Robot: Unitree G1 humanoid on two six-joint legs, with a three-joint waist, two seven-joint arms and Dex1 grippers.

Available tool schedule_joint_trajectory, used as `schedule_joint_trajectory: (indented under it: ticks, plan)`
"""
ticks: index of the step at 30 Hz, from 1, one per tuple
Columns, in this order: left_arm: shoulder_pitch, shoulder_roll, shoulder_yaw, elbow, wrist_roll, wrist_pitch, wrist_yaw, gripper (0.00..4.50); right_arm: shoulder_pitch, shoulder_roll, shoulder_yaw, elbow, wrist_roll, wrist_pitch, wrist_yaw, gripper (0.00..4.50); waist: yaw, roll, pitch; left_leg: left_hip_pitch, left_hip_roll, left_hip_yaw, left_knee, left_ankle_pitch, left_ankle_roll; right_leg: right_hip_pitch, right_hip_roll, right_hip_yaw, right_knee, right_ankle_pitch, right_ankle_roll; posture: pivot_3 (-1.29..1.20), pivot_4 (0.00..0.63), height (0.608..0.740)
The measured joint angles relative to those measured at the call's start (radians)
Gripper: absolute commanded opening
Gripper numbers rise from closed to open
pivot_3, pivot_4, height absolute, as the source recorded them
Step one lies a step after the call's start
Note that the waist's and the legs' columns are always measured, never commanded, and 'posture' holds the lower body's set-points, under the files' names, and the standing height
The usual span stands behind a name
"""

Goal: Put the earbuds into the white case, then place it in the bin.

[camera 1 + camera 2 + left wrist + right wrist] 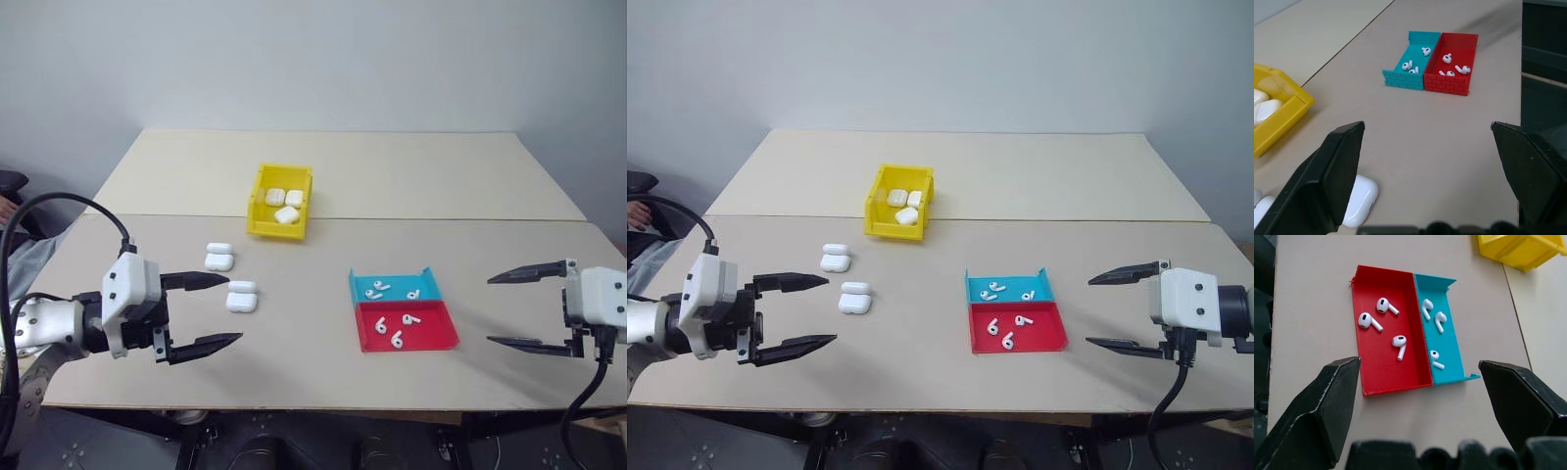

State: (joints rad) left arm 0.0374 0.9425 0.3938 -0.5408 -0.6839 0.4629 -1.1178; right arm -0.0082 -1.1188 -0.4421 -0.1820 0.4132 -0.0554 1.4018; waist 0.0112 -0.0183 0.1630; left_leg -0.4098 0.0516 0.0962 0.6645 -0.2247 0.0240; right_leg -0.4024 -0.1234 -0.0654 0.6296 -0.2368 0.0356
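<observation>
Earbuds (pixel 1383 306) lying loose in a two-colour tray (pixel 1396 384); white cases and a yellow bin beyond.

We see six tiny glossy white stemmed earbuds, three in the red half and three in the teal half of the shallow tray; two small rounded white cases (pixel 241 297) rest closed on the tan table (pixel 323 372), apart from the tray, a second (pixel 218 257) just behind the first; the yellow bin (pixel 263 223) holds three more cases; our left gripper (pixel 214 311) and right gripper (pixel 517 308) hover with fingers spread wide, holding nothing.
</observation>
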Motion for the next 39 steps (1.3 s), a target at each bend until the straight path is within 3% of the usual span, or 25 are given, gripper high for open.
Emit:
schedule_joint_trajectory:
  ticks: [3, 13, 16, 19, 20, 24, 33, 39]
  plan:
    - [0.003, 0.007, 0.003, -0.002, -0.012, 0.023, 0.006, 4.50, -0.001, 0.000, 0.000, 0.000, 0.000, -0.001, -0.005, 4.47, 0.000, 0.000, 0.000, 0.000, 0.000, 0.000, 0.000, 0.000, 0.000, 0.000, 0.000, 0.000, 0.000, 0.000, 0.000, 0.00, 0.150, 0.740]
    - [-0.001, 0.012, -0.006, -0.123, 0.058, 0.179, 0.304, 4.50, -0.001, 0.001, 0.005, 0.004, -0.010, -0.004, -0.011, 4.47, 0.000, 0.000, 0.000, 0.000, 0.000, -0.002, 0.000, 0.000, 0.000, 0.000, 0.000, 0.000, 0.000, 0.000, 0.000, 0.00, 0.150, 0.740]
    - [-0.062, 0.023, -0.026, -0.165, 0.050, 0.312, 0.412, 4.50, -0.003, 0.001, 0.020, 0.009, -0.020, -0.004, -0.021, 4.47, 0.001, 0.000, 0.000, 0.001, 0.000, -0.003, 0.000, 0.000, 0.000, 0.001, 0.000, 0.000, 0.000, 0.000, 0.000, 0.00, 0.150, 0.740]
    - [-0.241, 0.060, -0.078, -0.168, 0.000, 0.572, 0.539, 4.50, -0.002, 0.002, 0.027, 0.003, -0.020, -0.004, -0.028, 4.47, 0.007, 0.000, 0.000, 0.001, -0.001, -0.005, 0.000, 0.000, -0.001, 0.001, 0.000, 0.000, 0.001, 0.000, 0.001, 0.00, 0.150, 0.740]
    - [-0.428, 0.024, -0.139, -0.125, -0.013, 0.771, 0.609, 4.50, 0.016, 0.002, 0.021, 0.005, -0.020, -0.002, -0.029, 4.47, 0.015, -0.001, 0.000, 0.003, -0.003, -0.006, 0.000, 0.000, 0.000, 0.006, 0.000, -0.002, 0.000, -0.001, 0.002, 0.00, 0.150, 0.740]
    - [-0.743, -0.058, -0.237, 0.038, 0.002, 1.100, 0.761, 4.50, 0.028, 0.004, 0.025, -0.005, -0.025, -0.002, -0.036, 4.47, 0.010, -0.003, 0.001, 0.005, -0.002, -0.007, 0.001, 0.000, 0.000, 0.009, 0.000, -0.002, -0.001, -0.001, 0.003, 0.00, 0.150, 0.740]
    - [-1.023, -0.040, -0.532, 0.508, 0.018, 1.148, 0.868, 4.50, 0.028, 0.022, 0.064, -0.007, -0.041, 0.002, -0.090, 4.47, 0.001, -0.004, 0.002, 0.004, -0.002, -0.005, 0.000, 0.002, -0.003, 0.006, 0.000, -0.001, 0.000, -0.001, 0.002, 0.00, 0.150, 0.740]
    - [-1.166, -0.161, -0.609, 0.811, 0.137, 1.148, 0.873, 4.50, 0.032, 0.035, 0.086, -0.005, -0.050, 0.002, -0.105, 4.47, 0.003, -0.005, 0.002, 0.002, -0.003, -0.001, 0.000, 0.002, -0.003, 0.005, 0.000, -0.002, 0.000, -0.001, 0.002, 0.00, 0.150, 0.740]
